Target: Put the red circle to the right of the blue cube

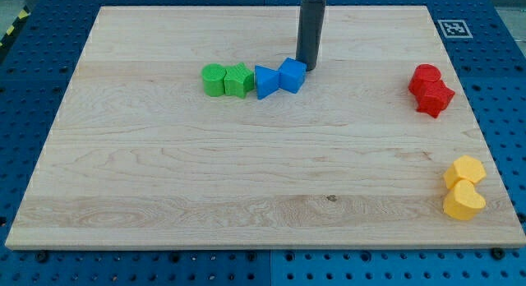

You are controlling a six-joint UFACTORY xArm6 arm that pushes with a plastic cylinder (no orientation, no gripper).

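Note:
The red circle lies near the board's right edge, touching a red star-shaped block just below it. The blue cube sits at the upper middle, at the right end of a row of blocks. My tip stands right beside the blue cube's upper right corner, touching or nearly touching it. The red circle is far to the view's right of my tip.
A blue triangular block touches the blue cube's left side. Two green blocks continue the row leftward. Two yellow blocks lie at the lower right. A marker tag sits past the board's top right corner.

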